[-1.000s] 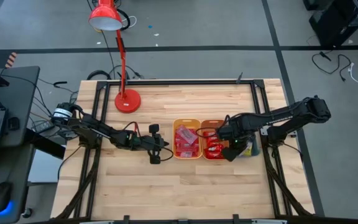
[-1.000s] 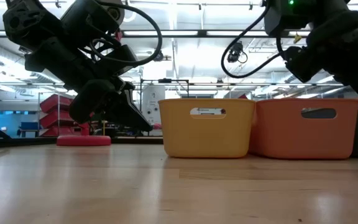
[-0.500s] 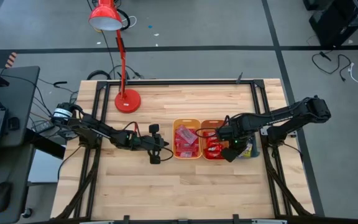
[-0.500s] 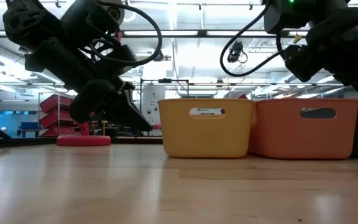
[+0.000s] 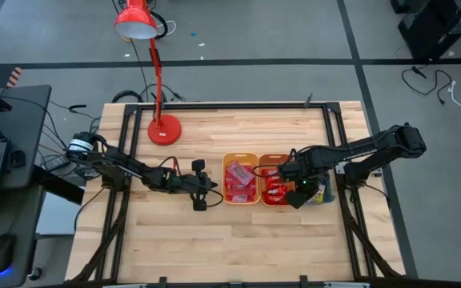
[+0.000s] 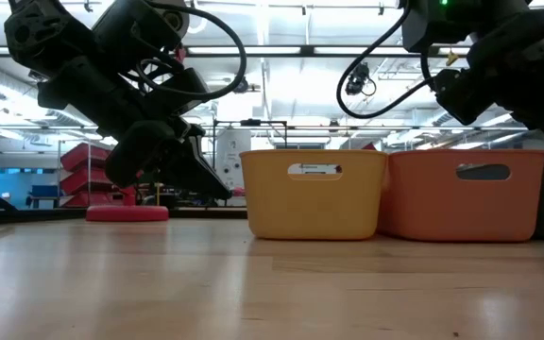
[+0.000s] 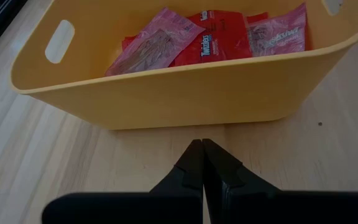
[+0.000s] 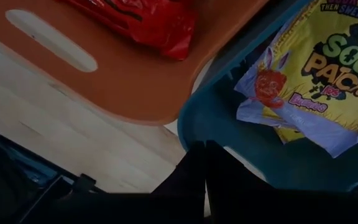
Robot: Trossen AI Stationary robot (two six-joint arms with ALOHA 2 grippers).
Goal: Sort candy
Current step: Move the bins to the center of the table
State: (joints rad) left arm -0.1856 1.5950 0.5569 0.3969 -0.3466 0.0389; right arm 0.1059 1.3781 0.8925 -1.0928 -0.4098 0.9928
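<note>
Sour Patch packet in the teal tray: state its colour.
Yellow with a purplish lower edge; the Sour Patch packet in the teal tray shows best in the right wrist view.

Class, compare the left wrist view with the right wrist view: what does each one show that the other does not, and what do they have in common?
Only the left wrist view shows the yellow tray holding pinkish-purple packets and a red Twizzlers wrapper, with the left tool shut just short of its wall.

Only the right wrist view shows the orange tray with a red wrapper, and the teal tray holding a yellow Sour Patch packet; the right tool is shut above the teal rim.

Both show wrapped candy in trays, bare wooden tabletop and closed dark fingers.
</note>
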